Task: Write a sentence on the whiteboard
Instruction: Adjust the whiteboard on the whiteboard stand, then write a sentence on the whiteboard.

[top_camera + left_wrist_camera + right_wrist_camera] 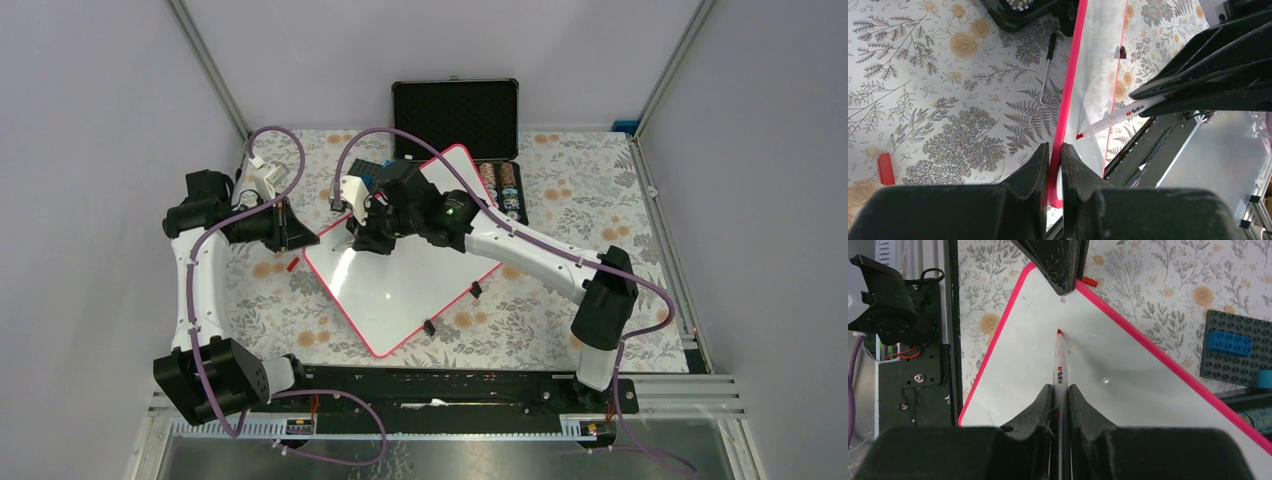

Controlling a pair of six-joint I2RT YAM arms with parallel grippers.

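Observation:
The whiteboard (400,290) lies tilted on the flowered table, white with a pink-red frame and two black clips (476,290) on its near-right edge. No red writing shows on it; the sentence is not visible. My left gripper (303,240) is shut on the board's left corner frame, seen in the left wrist view (1055,150). My right gripper (362,240) is shut on a white marker (1060,370). Its red tip (1059,332) is at the board's surface (1128,390) near that corner. The marker (1120,115) and the board (1095,75) also show in the left wrist view.
An open black case (455,105) with stacked chips (500,185) stands behind the board. A dark brick plate with blue bricks (1235,347) lies by the far edge. A red cap (885,169) lies on the cloth left of the board. A black-handled hex key (1048,65) lies nearby.

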